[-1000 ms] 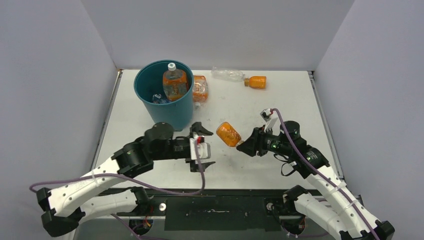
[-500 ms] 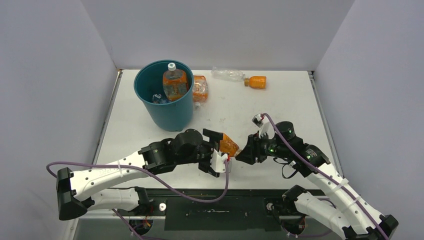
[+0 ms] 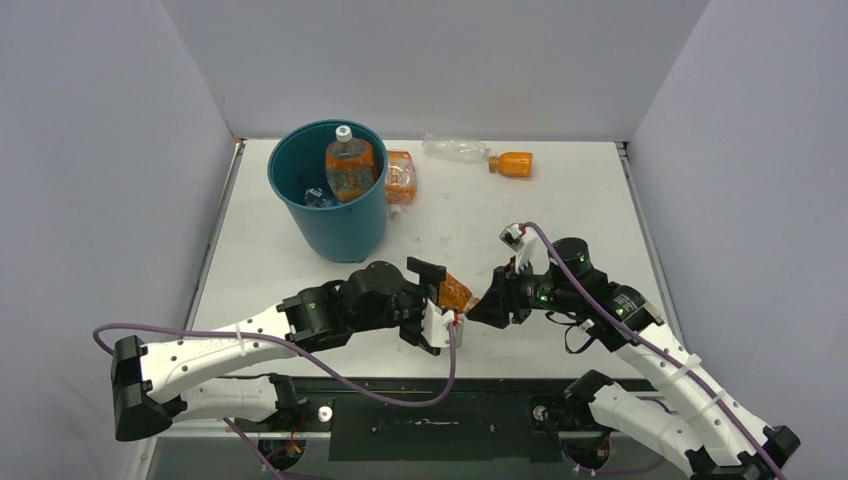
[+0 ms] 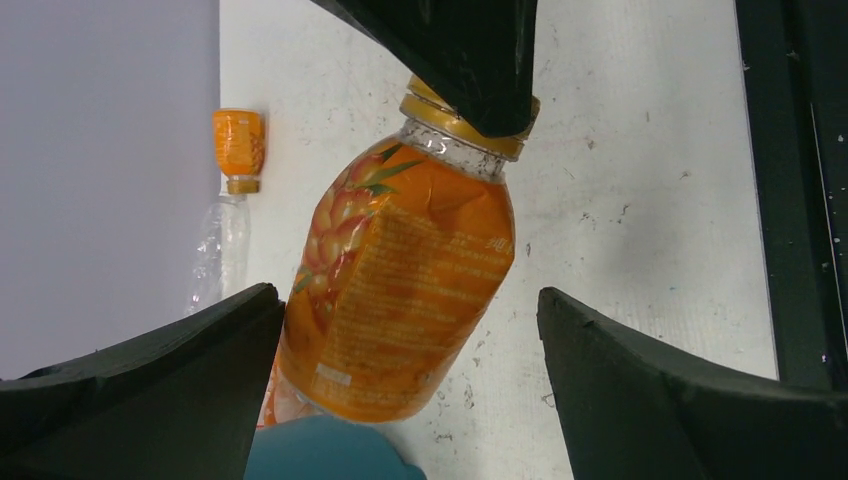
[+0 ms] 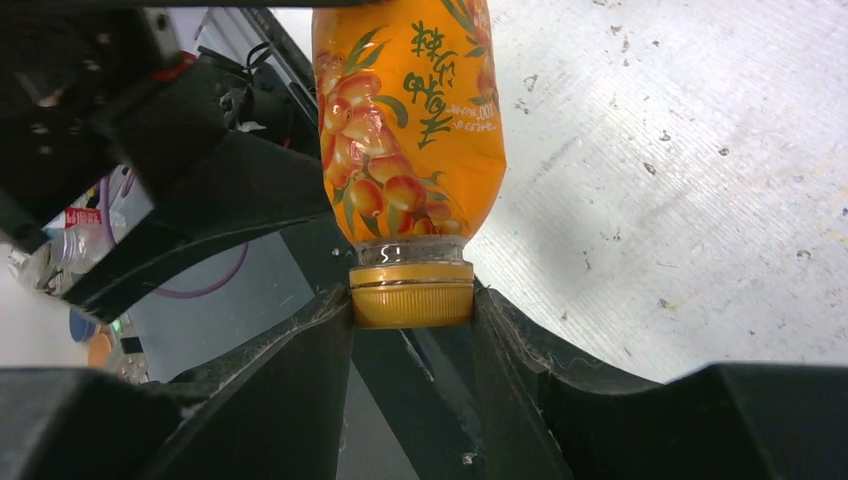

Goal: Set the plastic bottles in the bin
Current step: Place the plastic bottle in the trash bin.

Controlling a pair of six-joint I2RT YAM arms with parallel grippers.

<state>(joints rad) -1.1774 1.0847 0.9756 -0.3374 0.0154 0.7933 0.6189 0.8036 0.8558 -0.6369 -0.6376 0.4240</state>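
My right gripper point(image 3: 478, 306) point(image 5: 412, 305) is shut on the yellow cap of an orange-labelled bottle point(image 3: 455, 293) point(image 5: 410, 120) and holds it above the table. My left gripper point(image 3: 437, 307) point(image 4: 410, 385) is open, its jaws on either side of that bottle's body point(image 4: 400, 270); the left jaw is close to it, the right jaw well apart. The teal bin point(image 3: 333, 225) stands at the back left with an orange bottle point(image 3: 349, 165) upright inside and a bluish one point(image 3: 318, 197) lower down. Its side point(image 4: 325, 450) shows under the held bottle in the left wrist view.
An orange-labelled bottle point(image 3: 400, 177) lies against the bin's right side. A clear bottle point(image 3: 456, 150) and a small orange bottle point(image 3: 513, 163) lie at the back edge; both show in the left wrist view point(image 4: 222, 245) point(image 4: 238, 145). Grey walls enclose the table.
My left arm has swung right from beside the bin until its open jaws straddle the bottle. My right gripper has moved the bottle slightly toward the front.
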